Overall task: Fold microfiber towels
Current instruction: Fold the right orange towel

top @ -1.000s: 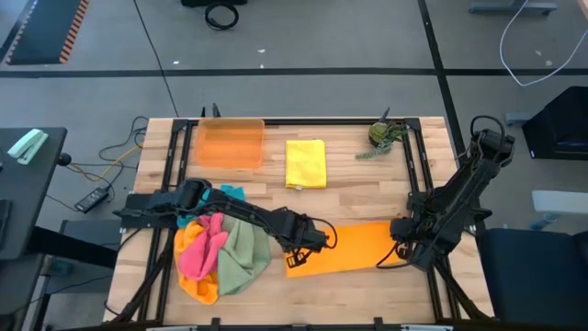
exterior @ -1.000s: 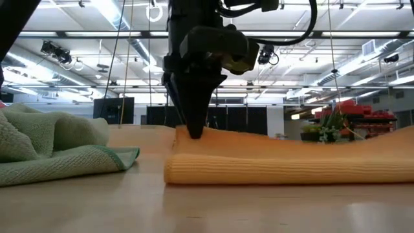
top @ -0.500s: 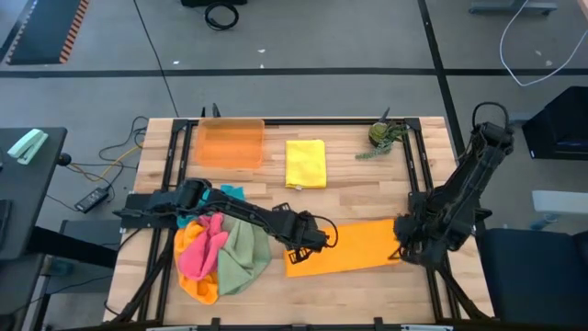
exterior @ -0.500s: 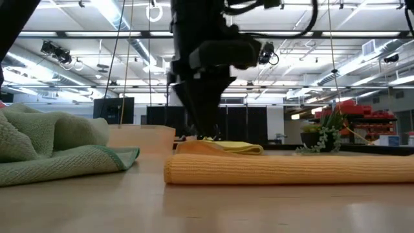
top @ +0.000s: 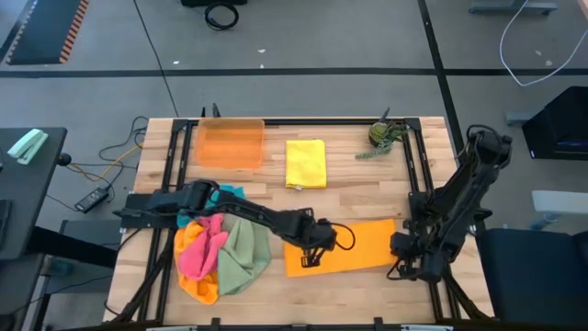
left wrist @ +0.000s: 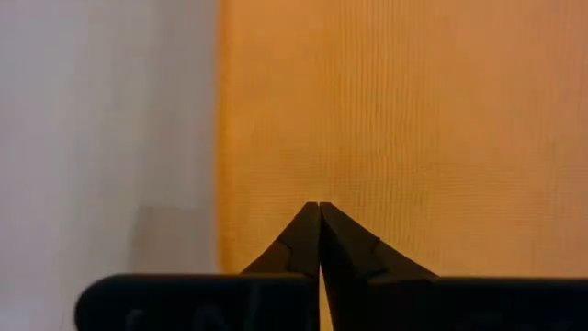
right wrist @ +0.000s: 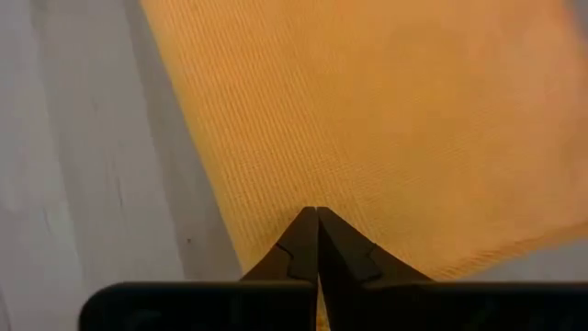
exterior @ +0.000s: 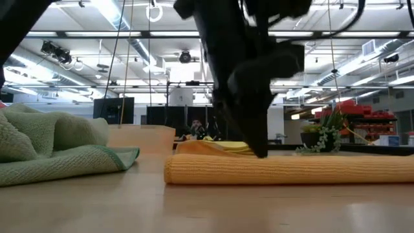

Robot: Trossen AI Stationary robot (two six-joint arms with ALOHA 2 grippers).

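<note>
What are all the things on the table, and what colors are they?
Folded orange towel: one, orange, front middle of the table, lying flat.
Folded yellow towel: one, yellow, back middle.
Pile of towels: several, pink, orange, sage green and a bit of teal, front left.
Tray: one, see-through orange, back left.
Small plant: one, green, back right.
Table: one, light wood with a black frame.
Left gripper: dark, shut, at the orange towel's left end.
Right gripper: dark, shut, at the orange towel's right end.
</note>
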